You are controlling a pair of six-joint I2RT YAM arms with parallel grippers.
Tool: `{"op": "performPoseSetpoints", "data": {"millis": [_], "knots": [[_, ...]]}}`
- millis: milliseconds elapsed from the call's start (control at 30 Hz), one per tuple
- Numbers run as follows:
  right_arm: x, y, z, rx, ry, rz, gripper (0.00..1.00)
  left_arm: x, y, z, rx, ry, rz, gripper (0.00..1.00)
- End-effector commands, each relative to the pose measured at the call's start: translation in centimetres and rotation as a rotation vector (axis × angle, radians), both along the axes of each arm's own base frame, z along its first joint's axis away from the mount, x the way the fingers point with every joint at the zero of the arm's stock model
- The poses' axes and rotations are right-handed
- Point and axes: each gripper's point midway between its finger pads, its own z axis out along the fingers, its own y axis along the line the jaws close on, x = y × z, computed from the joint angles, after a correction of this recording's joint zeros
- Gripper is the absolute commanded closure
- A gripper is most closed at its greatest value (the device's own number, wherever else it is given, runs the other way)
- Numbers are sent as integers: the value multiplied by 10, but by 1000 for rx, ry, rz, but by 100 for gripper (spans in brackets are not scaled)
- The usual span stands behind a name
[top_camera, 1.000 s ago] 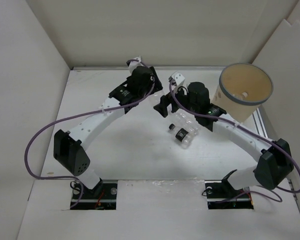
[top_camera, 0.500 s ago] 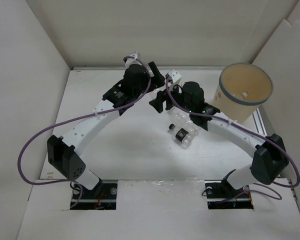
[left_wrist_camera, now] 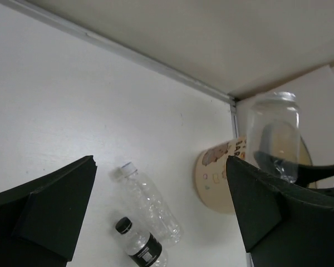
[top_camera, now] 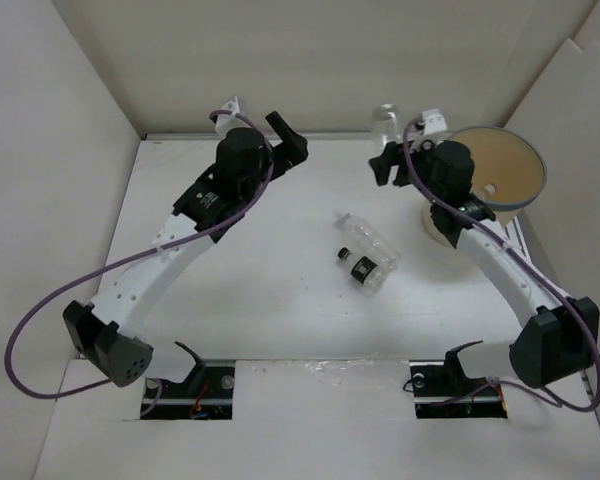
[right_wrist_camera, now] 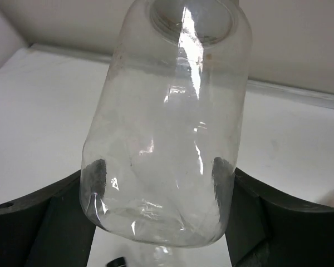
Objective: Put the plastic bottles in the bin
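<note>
1. Right gripper point(right_wrist_camera: 158, 178): the jaws pinch a clear bottle point(right_wrist_camera: 170, 111) across its lower body. One of the fingers point(right_wrist_camera: 39, 222) shows on each side, pressed to the wall of the bottle.
2. Axis of the held bottle: it runs upward, crosswise to the fingers. Its round far end points upward. That end is the neck.
3. Bearing to the bin point(top_camera: 525, 197): in the top view the bin lies on the robot's right of the held bottle. Its rim is just beside the right wrist. The bottle is raised and sits outside the rim, not yet over the opening.
4. Judgement: the next move is a short sideways carry to the right, until the bottle is over the opening. The right arm is far nearer the bin than the left.
5. Left gripper point(left_wrist_camera: 160, 164): the jaws are spread wide with nothing between them, raised near the far wall.
6. Remaining on the table point(top_camera: 260, 290): a white-capped bottle point(top_camera: 368, 238) and a black-labelled bottle point(top_camera: 361, 268) lie on their sides, close together, between the two arms.
</note>
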Motion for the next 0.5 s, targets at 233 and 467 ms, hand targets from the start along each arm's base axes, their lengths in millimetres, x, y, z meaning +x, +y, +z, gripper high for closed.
{"op": "performPoseSetpoints", "data": {"millis": [233, 467], "knots": [[-11, -163, 49, 11, -41, -454, 83, -2, 21, 1, 4, -10, 60, 0], [-31, -207, 50, 69, -28, -598, 0, 2, 4, -22, 50, 24, -16, 0]]}}
